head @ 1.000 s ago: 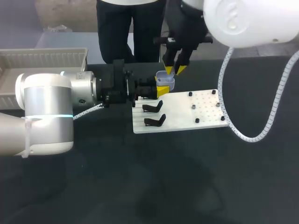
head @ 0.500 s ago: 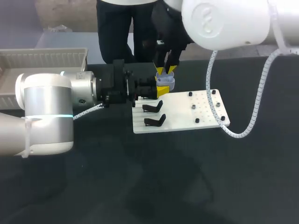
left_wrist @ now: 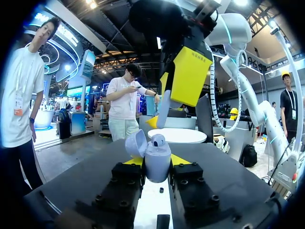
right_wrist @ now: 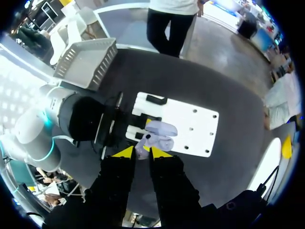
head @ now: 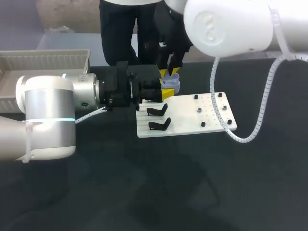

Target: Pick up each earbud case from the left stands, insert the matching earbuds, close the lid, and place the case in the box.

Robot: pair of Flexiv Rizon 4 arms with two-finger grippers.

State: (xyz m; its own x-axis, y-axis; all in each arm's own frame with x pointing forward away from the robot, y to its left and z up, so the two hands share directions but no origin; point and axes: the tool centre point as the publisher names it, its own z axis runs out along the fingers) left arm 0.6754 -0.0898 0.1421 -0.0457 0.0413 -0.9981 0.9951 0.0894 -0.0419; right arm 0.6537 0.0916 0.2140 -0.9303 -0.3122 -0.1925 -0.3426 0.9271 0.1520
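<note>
Left wrist view: one pale lavender plastic earbud case (left_wrist: 157, 167), smooth and rounded, stands upright. Its hinged lid (left_wrist: 136, 143) is swung open to one side, and one small rounded earbud (left_wrist: 158, 140) sits at its mouth. The left gripper (left_wrist: 157, 161) has its jaws pinching the case's body from both sides.

From the head view, the case is held over the far left corner of one white rectangular board (head: 185, 118) lying on the dark table (head: 144, 192). Three black angled stands (head: 157, 111) sit on the board's left part, and six small studs (head: 203, 124) dot its right part. The right gripper (head: 168, 73) hangs straight above the open case, pointing down at it. I cannot tell what its jaws are pinching. One grey ribbed plastic box (head: 43, 60) sits at the table's far left, well apart from the board.
</note>
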